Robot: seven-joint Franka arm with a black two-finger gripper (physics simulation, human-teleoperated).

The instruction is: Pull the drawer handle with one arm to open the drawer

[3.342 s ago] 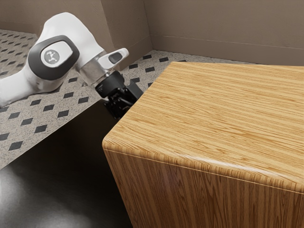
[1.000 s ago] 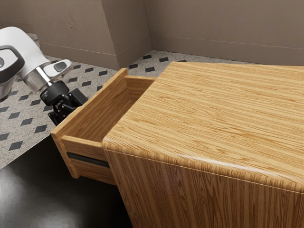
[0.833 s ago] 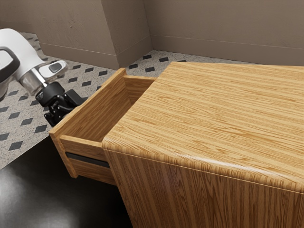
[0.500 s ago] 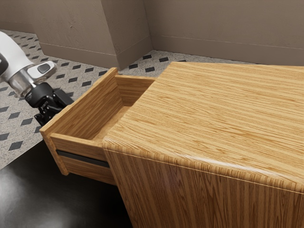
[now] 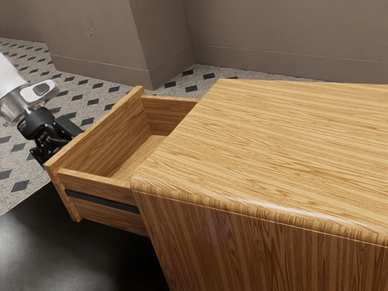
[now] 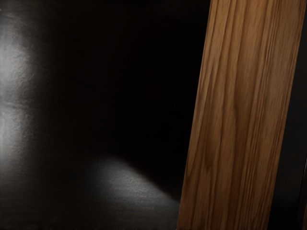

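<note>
Spreading under everything is a glossy black slab (image 5: 42, 254) with soft pale reflections, and on it stands the cabinet (image 5: 273, 157). Behind the pincer (image 5: 47, 145) runs a speckled grey tiled floor (image 5: 79, 97) dotted with small dark diamonds, and it ends at plain beige walls (image 5: 273, 30) with a skirting board and a jutting corner. The cabinet is a large block of warm, golden-brown wood with strong straight grain, a rounded top edge and a slight sheen. The drawer (image 5: 112, 145) is made of the same wood. It stands open, drawn well out of the cabinet toward the pincer, its bare wooden inside showing and a dark runner strip (image 5: 103, 203) along its near side. The pincer, black on a silver-and-white wrist, sits just against the outer face of the drawer front, at the end farthest from the cabinet. Its tip is hidden behind the wood, so I cannot tell whether it is apart, together or clamped on anything. In the wrist view a tall band of the drawer's grained wood (image 6: 240, 120) stands close before the pincer, with the black slab (image 6: 96, 120) beside it.
</note>
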